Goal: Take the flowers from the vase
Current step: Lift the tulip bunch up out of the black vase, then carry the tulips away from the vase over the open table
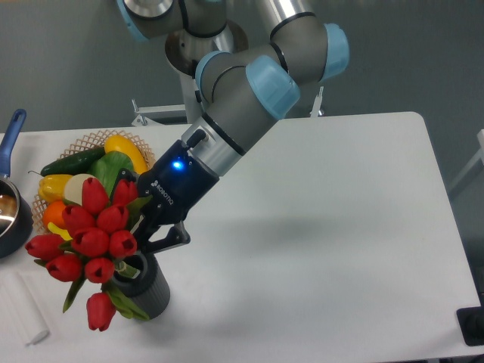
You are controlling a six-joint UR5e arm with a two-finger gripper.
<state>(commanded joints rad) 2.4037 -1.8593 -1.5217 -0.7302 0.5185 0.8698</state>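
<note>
Jaws clench the flowers [87, 242] high on the stems, just below the buds, so the bunch can lift as one. The gripper [144, 243] reaches in slantwise from the right, with the buds fanned to its left above the vase at the table's [340, 227] near left. Small white lettering on the gripper body reads ROBOTIQ. A fruit basket [91, 140] sits beyond.

A wicker basket [148, 162] of fruit and vegetables sits on the white bench [340, 227]. A blue-handled pot [10, 208] stands left of it, a white roll [21, 306] nearer the front.
</note>
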